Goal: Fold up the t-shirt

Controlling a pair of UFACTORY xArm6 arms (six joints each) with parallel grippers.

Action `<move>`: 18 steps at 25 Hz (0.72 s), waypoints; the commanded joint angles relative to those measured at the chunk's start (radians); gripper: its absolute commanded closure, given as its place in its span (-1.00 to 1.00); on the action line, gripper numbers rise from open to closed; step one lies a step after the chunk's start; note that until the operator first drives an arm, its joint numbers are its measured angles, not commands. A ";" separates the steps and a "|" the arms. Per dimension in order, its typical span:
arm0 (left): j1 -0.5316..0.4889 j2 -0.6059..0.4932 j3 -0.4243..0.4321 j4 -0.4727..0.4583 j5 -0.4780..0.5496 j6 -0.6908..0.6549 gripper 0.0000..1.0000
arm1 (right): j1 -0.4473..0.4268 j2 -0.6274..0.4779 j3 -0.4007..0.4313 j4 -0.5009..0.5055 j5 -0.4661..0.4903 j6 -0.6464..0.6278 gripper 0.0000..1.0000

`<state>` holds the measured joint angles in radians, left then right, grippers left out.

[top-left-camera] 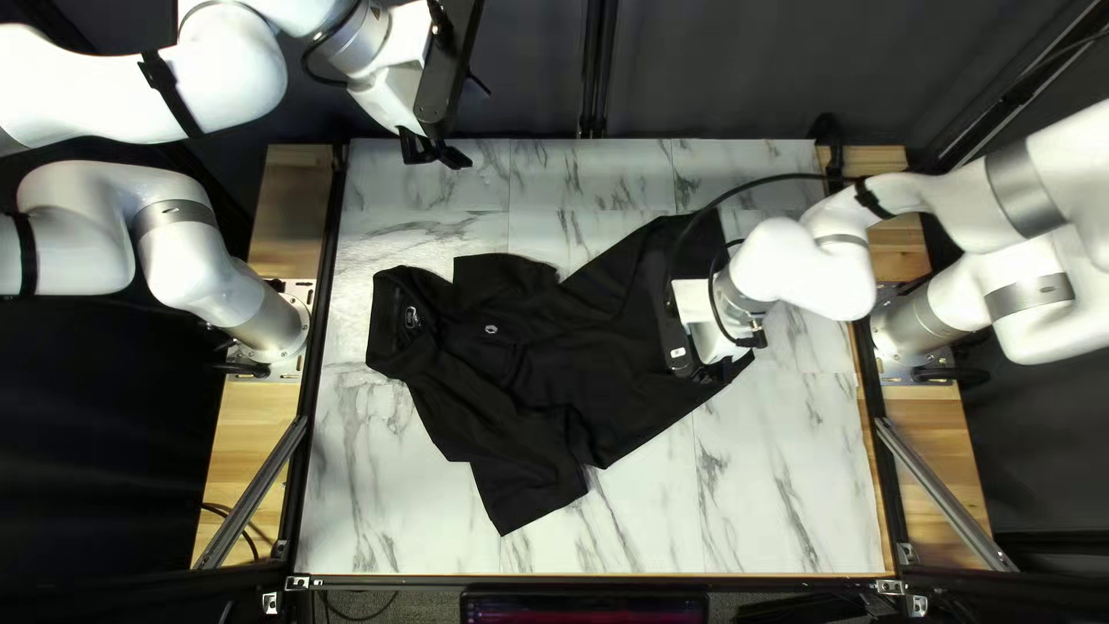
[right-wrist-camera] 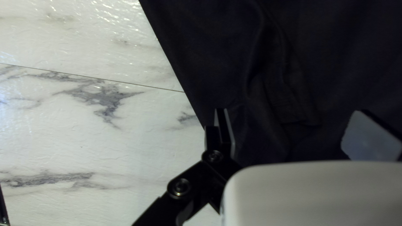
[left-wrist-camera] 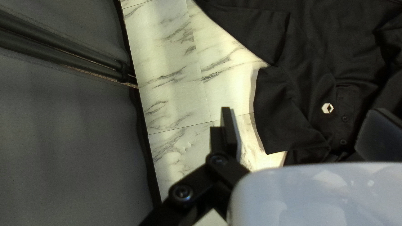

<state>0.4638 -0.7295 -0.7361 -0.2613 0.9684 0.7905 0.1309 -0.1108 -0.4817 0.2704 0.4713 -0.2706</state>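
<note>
T-shirt [top-left-camera: 526,353] of black colour lies wrinkled on the counter [top-left-camera: 393,509]; left gripper [top-left-camera: 433,153], at the counter's far edge, and right gripper [top-left-camera: 702,372], above the shirt's right part, are both open.

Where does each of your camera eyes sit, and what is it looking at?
Top left view: above the table's near edge, slanting down at the table and black shirt; my left arm and right arm show.
Left wrist view: on my left wrist, looking past my open left gripper at the shirt's sleeve and chest, and the curtain.
Right wrist view: on my right wrist, looking past my open right gripper at the shirt's edge and table.
Shared: the top left and left wrist views both show the shirt's little white badge.
</note>
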 commanded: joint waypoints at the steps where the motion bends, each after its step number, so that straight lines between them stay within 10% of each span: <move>1: 0.000 0.000 0.000 0.000 0.000 0.000 -1.00 | -0.023 0.063 -0.052 -0.014 0.043 -0.037 -1.00; 18: 0.000 0.000 0.000 0.000 0.000 0.000 -1.00 | -0.046 0.093 -0.068 0.015 0.090 -0.063 -0.94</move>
<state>0.4638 -0.7295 -0.7361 -0.2613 0.9684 0.7905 0.0868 -0.0283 -0.5519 0.2730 0.5678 -0.3225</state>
